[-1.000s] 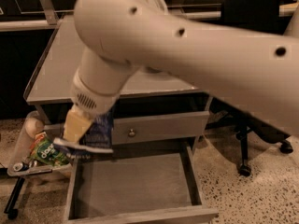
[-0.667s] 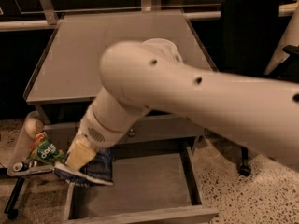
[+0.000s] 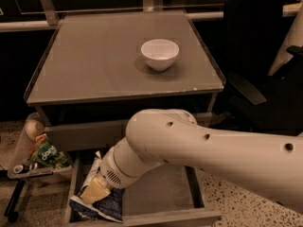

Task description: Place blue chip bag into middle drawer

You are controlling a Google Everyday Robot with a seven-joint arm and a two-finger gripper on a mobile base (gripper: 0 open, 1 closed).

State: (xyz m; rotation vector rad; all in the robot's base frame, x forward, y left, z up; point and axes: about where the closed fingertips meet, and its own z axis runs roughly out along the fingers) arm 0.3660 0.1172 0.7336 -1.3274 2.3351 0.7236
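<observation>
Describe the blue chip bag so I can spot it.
Below the table, look into the open drawer. In its left front corner, under the gripper, is a crinkled dark blue bag with white print; the other bag, outside on the left, is green.

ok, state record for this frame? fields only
gripper: low in drawer's left front, shut on blue bag
blue bag: held, inside drawer at left front; floor contact unclear
drawer: open, pulled out under table
table: holds bowl
bowl: white, upright
green bag: outside drawer, to its left
</observation>
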